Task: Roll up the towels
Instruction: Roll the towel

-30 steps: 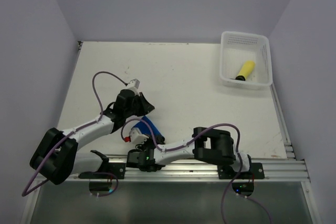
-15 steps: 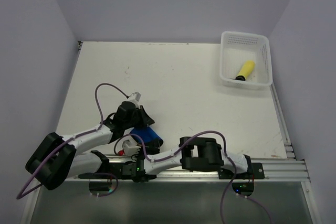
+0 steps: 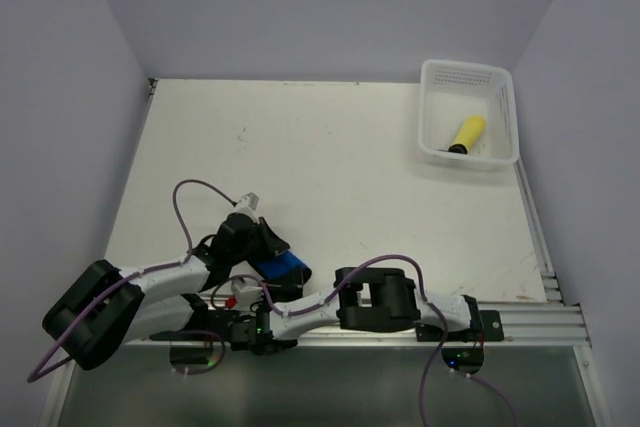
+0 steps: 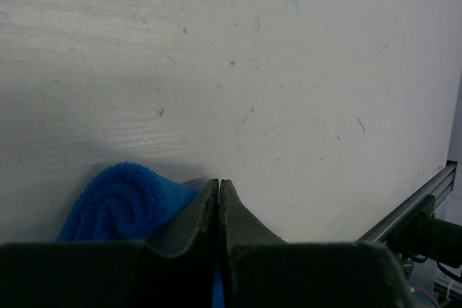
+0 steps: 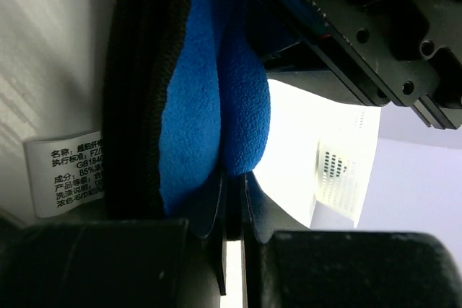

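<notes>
Left gripper (image 4: 219, 182), jaws pressed tip to tip with no grip discernible, sits just beside the coiled end of a bright blue terry towel (image 4: 123, 200). The right gripper (image 5: 233, 192), likewise closed, appears to pinch a fold near the dark edging (image 5: 137, 106). Soft, light and limp, the roll would likely uncoil unless taken across its full thickness. It lies close to the aluminium rail (image 3: 520, 319) at the table's near edge. Bare white tabletop (image 3: 350, 177) runs beyond to a perforated white plastic basket (image 3: 432, 117) holding a rolled yellow towel (image 3: 466, 133).
</notes>
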